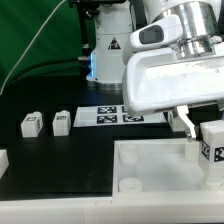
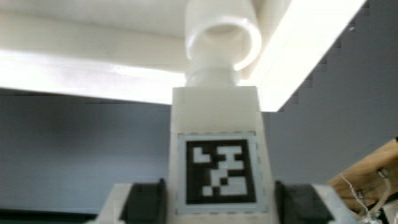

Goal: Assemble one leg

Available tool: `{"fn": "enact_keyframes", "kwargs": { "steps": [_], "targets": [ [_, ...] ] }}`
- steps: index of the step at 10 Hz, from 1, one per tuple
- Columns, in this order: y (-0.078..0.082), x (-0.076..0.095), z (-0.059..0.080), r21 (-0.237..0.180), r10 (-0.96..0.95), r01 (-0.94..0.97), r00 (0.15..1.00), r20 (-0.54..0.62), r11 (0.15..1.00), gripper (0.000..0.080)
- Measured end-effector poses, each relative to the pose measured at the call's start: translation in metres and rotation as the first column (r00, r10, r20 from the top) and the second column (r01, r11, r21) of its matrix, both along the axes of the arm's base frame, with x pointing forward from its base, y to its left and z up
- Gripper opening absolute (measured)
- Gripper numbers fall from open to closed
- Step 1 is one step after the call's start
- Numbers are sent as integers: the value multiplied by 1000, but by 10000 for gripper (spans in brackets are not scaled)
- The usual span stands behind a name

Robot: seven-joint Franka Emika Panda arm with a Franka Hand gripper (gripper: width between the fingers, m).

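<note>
While the leg (image 1: 211,140) hangs clear of the worktop (image 1: 60,146), clamped in the claw (image 2: 221,205), we judge the task about half done: the pickup is made, the seating is not. The claw's fingers (image 2: 143,207) are closed onto the leg's two flanks, and the tagged face shows between them.

In the exterior view the leg sits at four o'clock, over the three-o'clock side of the white panel (image 1: 80,172). We cannot tell whether its lower end touches the panel. We take the remaining steps to be lowering the leg into a corner socket, fixing it there and letting go.

The leg is a smooth, hard-looking white plastic block, square in section. It carries a black-and-white square tag and ends in a narrower, round-tipped stub, shown in the wrist view. The panel is flat, matte white and has a raised rim.

At nine o'clock a loose leg (image 1: 30,124) and its twin (image 1: 61,122) lie on the dull black worktop. The marker board (image 1: 120,116) lies at twelve o'clock of the panel.
</note>
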State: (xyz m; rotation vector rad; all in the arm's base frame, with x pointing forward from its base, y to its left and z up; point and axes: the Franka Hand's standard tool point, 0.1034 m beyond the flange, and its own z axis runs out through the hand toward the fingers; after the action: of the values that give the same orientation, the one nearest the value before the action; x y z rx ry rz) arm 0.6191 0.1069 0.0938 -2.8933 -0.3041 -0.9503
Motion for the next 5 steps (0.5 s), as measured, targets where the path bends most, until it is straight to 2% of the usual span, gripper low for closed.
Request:
{"fn": "enact_keyframes", "kwargs": {
  "steps": [5],
  "targets": [
    [5, -9, 5, -2, 11, -11, 1000, -18, 1000, 292]
  ]
}}
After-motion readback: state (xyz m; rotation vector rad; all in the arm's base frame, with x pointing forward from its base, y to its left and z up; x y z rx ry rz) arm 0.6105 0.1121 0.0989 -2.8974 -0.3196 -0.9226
